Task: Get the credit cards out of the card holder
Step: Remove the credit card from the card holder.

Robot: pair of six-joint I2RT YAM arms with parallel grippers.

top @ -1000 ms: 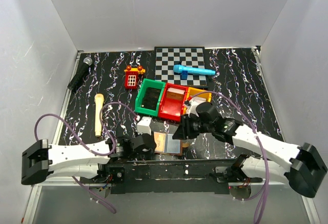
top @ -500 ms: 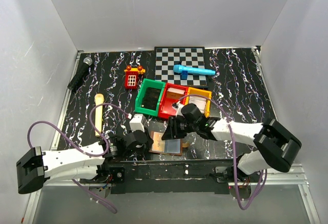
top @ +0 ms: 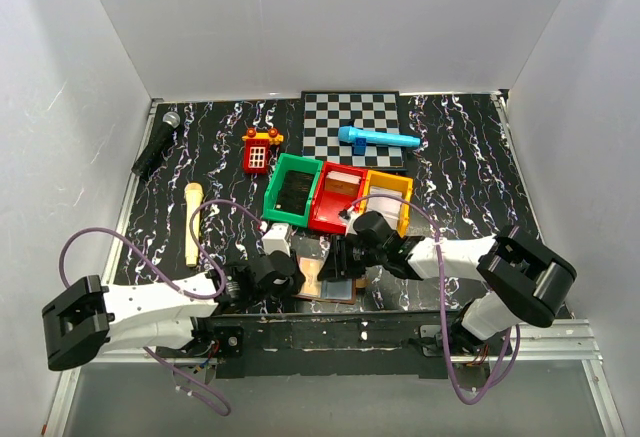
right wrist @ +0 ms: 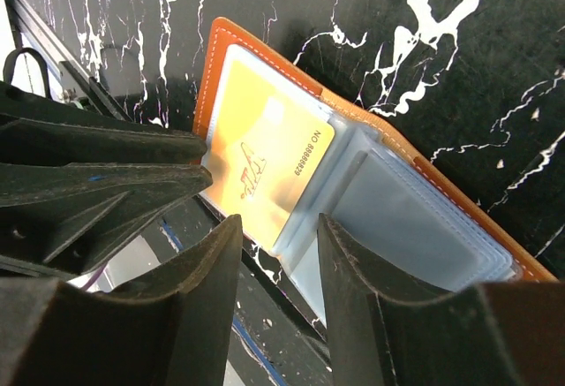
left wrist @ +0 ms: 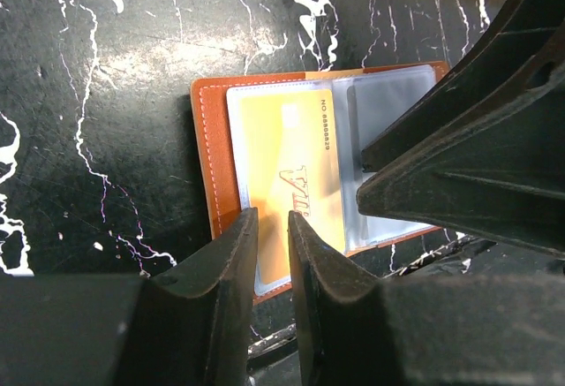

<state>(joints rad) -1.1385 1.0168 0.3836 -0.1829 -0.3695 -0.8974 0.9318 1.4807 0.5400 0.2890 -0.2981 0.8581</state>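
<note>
Yellow card (left wrist: pixel 290 170) (pocketed) in brown holder (left wrist: pixel 207 158)

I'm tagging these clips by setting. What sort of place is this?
Probably a robot test cell, not a home: plain white walls box in a black marbled tabletop strewn with unrelated props, such as a blue toy microphone on a checkered board.

"NO 8888…" on credit card (left wrist: pixel 293 174)
</note>
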